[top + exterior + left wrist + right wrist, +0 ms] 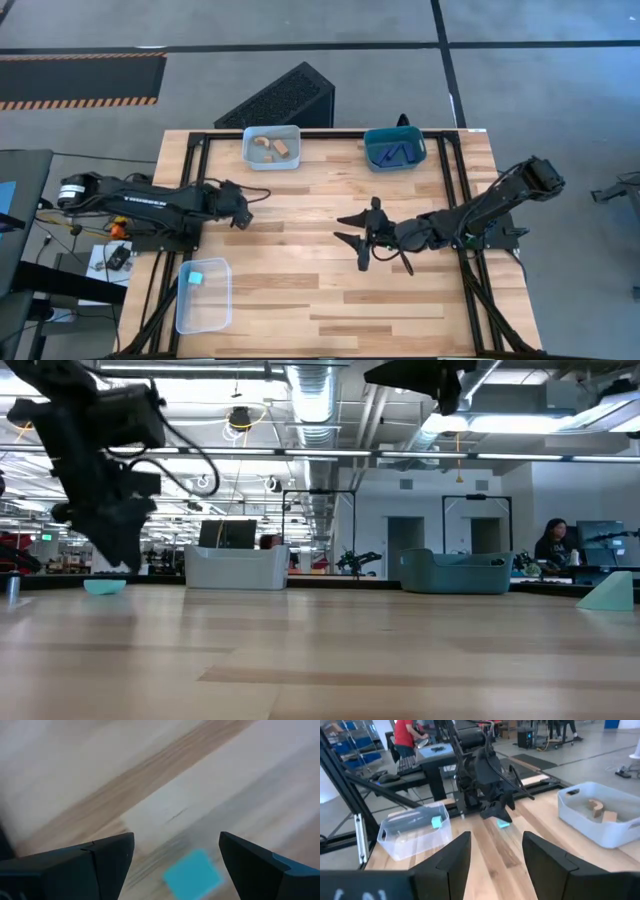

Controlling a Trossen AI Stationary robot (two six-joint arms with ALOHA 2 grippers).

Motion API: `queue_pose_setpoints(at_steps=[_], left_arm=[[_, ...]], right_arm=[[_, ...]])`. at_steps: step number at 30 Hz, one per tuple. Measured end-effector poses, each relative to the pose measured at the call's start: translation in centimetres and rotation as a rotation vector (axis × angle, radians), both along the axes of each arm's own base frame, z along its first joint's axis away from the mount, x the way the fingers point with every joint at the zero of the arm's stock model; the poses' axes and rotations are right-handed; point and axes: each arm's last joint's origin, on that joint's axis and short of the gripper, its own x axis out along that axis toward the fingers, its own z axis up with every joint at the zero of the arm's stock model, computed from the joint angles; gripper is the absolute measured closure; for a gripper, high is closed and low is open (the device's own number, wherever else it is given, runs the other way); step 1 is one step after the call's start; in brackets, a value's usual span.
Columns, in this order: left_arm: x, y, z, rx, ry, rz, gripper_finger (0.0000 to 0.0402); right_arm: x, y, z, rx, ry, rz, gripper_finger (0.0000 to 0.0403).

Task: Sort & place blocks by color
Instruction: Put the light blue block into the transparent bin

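Observation:
A cyan cube (pixel 192 874) lies on the wooden table between the fingers of my left gripper (pixel 175 845), which is open just above it. I see no contact. From above, the gripper (pixel 243 210) hides this cube on the table's left half. In the right wrist view the cube (pixel 503 823) shows under the left fingers. My right gripper (pixel 363 236) is open and empty over the table's middle. Another cyan cube (pixel 196 278) lies in the clear bin (pixel 203 296) at the near left. Tan pieces (pixel 275 148) lie in the far light blue-grey bin, and dark blue bars (pixel 397 153) in the teal bin (pixel 395 148).
The far light blue-grey bin (pixel 271 147) and the teal bin stand side by side at the table's far edge. A black frame rail (pixel 480 290) runs along the table's sides. Bare wood lies between the two grippers and toward the near edge. People show in the room beyond.

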Motion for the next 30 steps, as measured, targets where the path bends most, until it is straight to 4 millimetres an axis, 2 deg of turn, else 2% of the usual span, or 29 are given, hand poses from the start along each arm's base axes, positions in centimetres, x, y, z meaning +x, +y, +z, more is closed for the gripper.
queue_pose_setpoints(at_steps=[6,21,24,30], left_arm=[[0.1,0.1,-1.2,0.004,0.075,0.069,0.0119],[0.7,-1.4,-2.2,-0.100,0.144,-0.056,0.0121],[0.7,-1.8,-2.2,-0.139,0.144,-0.087,0.0137],[0.6,-2.7,-2.3,-0.179,0.156,-0.126,0.0197]], right_arm=[[-0.3,0.4,-0.4,0.007,0.027,-0.037,0.0204],[-0.7,1.3,-0.6,0.038,0.034,-0.031,0.0207],[-0.7,1.4,-0.6,0.047,0.035,-0.031,0.0207],[-0.8,1.4,-0.7,0.058,0.044,-0.034,0.0207]])
